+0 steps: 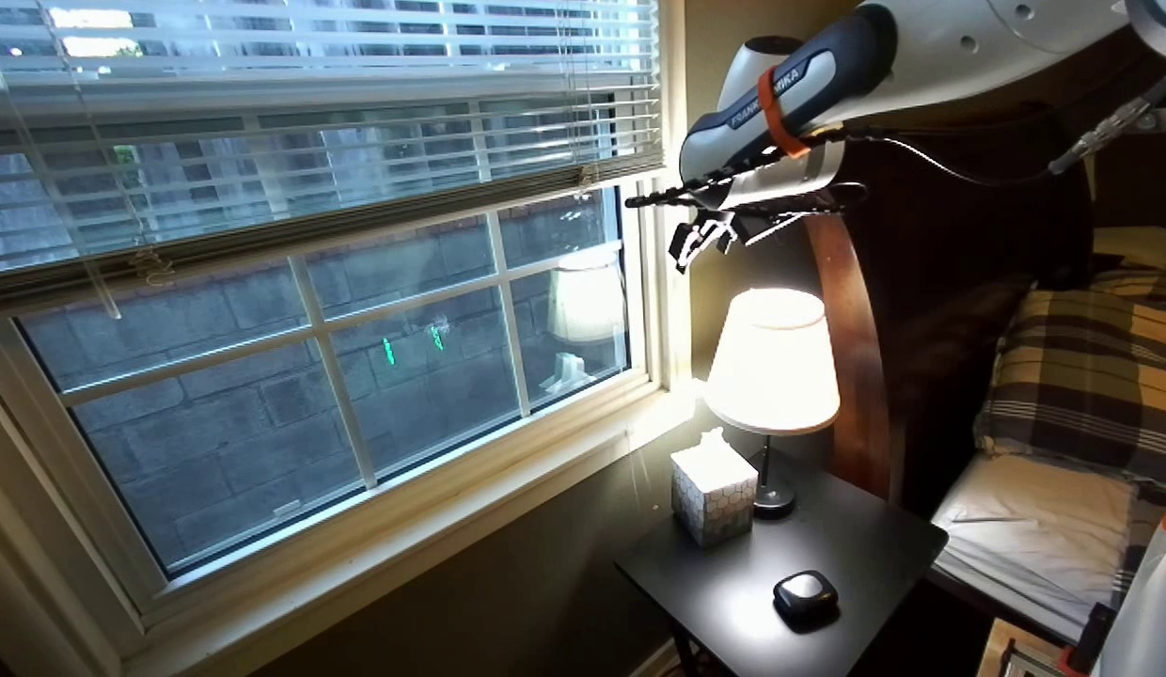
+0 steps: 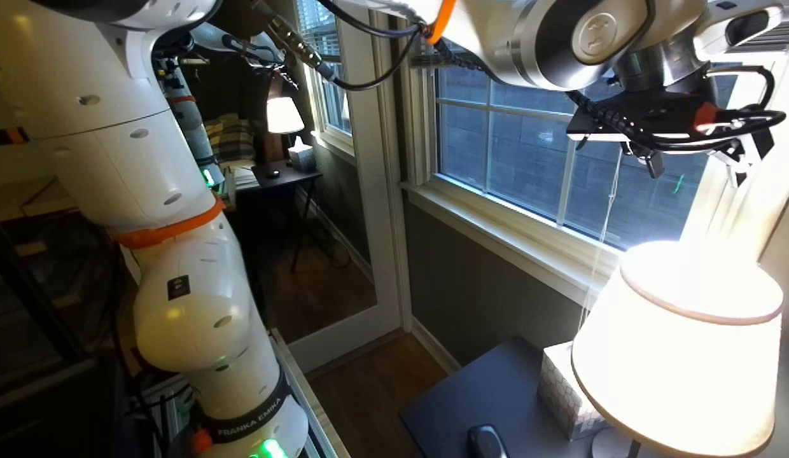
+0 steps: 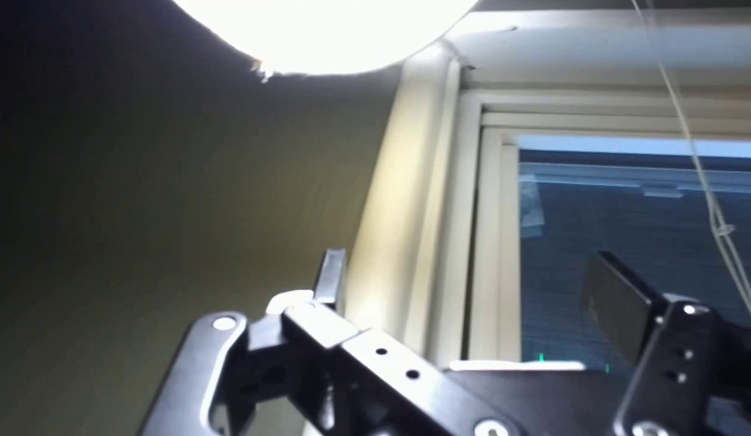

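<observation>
Above the lamp, fingers hang apart.

A lit lamp, a hexagon-patterned tissue box and a small, glossy black object with rounded edges are carried by a dark table with rounded corners, the box being set just beside the lamp's round base and the black object being placed apart from both.

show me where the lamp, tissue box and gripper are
Lamp (image 1: 773,365), in an exterior view: shade.
Tissue box (image 1: 718,500), in an exterior view: patterned side.
Gripper (image 3: 473,277), in the wrist view: midway between its fingertips.
</observation>
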### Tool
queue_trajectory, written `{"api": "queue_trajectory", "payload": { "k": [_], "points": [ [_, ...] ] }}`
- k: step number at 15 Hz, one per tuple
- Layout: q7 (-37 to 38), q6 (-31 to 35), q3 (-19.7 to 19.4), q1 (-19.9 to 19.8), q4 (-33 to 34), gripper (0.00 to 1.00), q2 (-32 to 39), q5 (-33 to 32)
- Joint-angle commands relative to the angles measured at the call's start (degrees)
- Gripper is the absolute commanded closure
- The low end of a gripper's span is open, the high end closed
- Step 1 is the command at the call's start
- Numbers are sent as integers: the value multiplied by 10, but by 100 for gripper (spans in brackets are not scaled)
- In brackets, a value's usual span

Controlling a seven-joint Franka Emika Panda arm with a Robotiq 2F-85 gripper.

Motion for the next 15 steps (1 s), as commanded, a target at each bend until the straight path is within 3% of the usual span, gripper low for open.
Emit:
{"api": "queue_trajectory", "payload": {
  "k": [1, 6, 10, 11, 15],
  "points": [
    [-33, -107, 26, -1, 10, 0, -32, 82],
    [-22, -151, 48, 1, 53, 0, -41, 131],
    [-41, -125, 61, 13, 98, 0, -33, 163],
    [-21, -127, 63, 2, 80, 0, -36, 138],
    [-22, -127, 66, 2, 88, 0, -34, 139]
  ]
}}
